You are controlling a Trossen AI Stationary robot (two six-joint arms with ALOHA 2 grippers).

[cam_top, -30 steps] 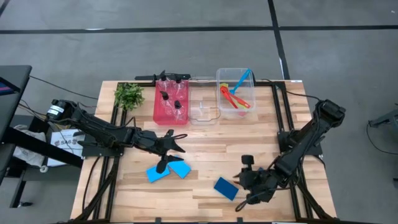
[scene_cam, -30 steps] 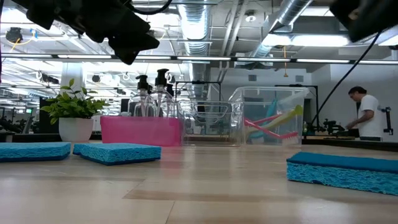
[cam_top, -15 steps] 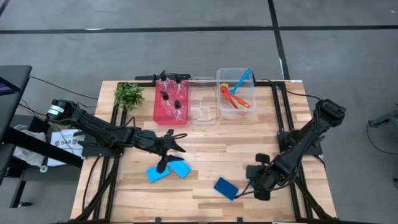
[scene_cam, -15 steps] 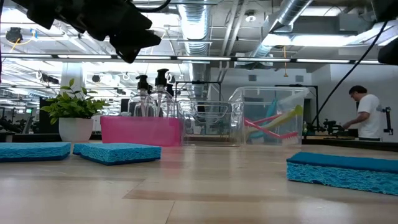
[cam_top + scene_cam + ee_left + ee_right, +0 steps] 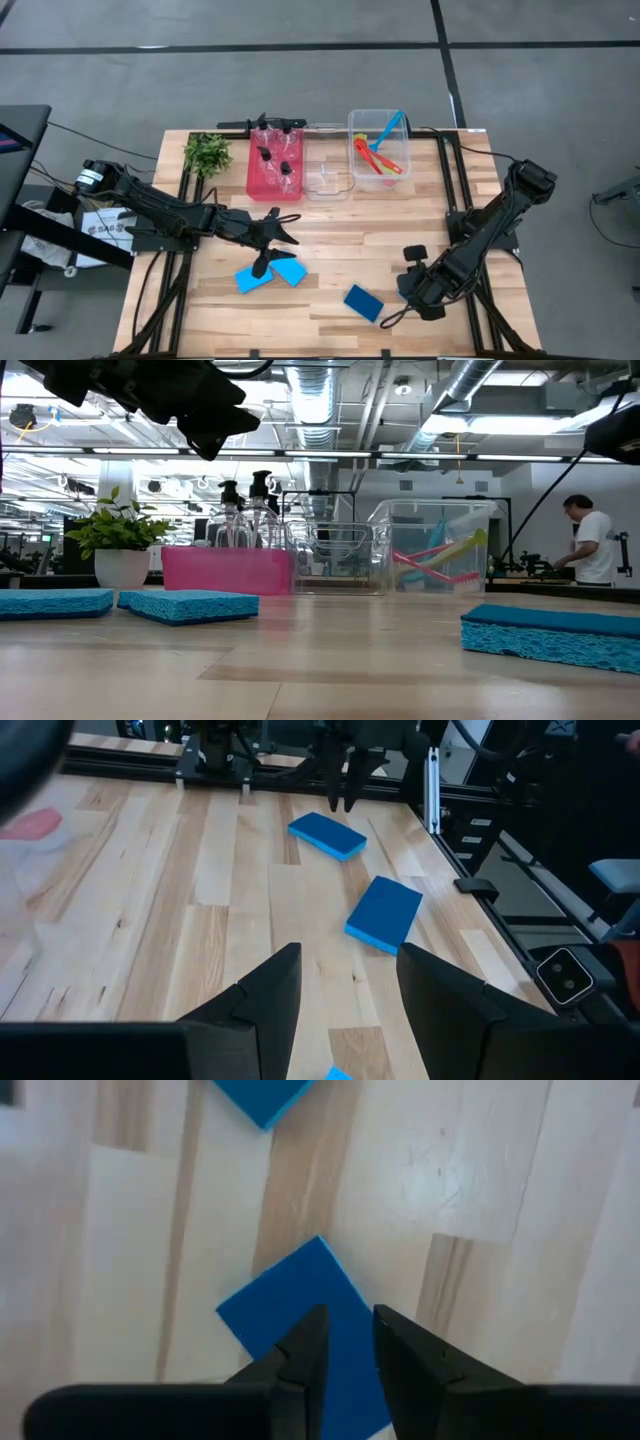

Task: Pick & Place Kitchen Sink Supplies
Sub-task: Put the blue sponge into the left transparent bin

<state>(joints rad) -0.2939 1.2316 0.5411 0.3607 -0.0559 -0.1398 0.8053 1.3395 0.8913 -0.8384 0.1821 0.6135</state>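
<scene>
Two light-blue sponges and two dark-blue sponges lie flat on the wooden table. Pump bottles stand in the pink bin. Brushes lean in a clear bin. My left gripper hovers open above the table, just behind the light-blue sponges, with nothing between its fingers. My right gripper points steeply down over one dark-blue sponge, its fingers a narrow gap apart. In the right wrist view that sponge lies under the fingertips.
A smaller clear bin stands between the pink and the brush bin. A leafy plant sits at the far left corner. Bare wood lies in the table's middle and near edge. A person stands in the room beyond.
My right gripper has tipped from a shallow slant to pointing steeply down and has shifted a little toward the table's right edge, off one dark-blue sponge's end. The sponges have not moved.
</scene>
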